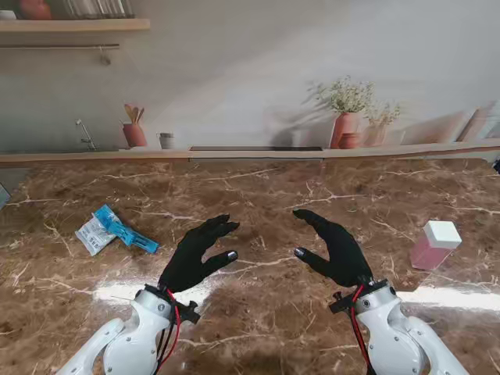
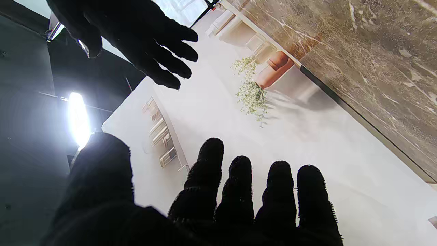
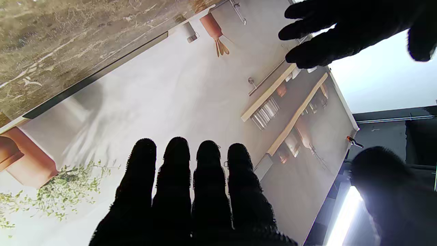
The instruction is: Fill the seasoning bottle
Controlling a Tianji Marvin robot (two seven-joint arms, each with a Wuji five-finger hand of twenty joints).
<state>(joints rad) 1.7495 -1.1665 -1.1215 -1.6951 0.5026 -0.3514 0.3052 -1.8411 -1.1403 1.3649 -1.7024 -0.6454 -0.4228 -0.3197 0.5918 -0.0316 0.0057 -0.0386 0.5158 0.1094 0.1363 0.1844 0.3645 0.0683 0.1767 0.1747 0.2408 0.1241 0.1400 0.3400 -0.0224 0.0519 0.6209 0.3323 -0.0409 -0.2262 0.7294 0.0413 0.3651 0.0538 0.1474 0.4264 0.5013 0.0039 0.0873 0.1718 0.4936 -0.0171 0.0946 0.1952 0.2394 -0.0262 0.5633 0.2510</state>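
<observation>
A pink seasoning bottle [image 1: 434,244] with a white cap stands upright on the marble table [image 1: 258,195] at the right. A blue and white seasoning packet [image 1: 112,230] lies flat at the left. My left hand [image 1: 198,253] and right hand [image 1: 334,246] hover mid-table, palms facing each other, fingers spread and holding nothing. The bottle is well to the right of my right hand, and the packet is to the left of my left hand. In the left wrist view my left hand [image 2: 205,201] sees the right hand [image 2: 136,37] opposite; in the right wrist view my right hand [image 3: 191,194] sees the left hand [image 3: 344,30].
A printed kitchen backdrop [image 1: 258,86] with shelf, vases and plants closes off the table's far edge. Neither wrist view shows the bottle or the packet.
</observation>
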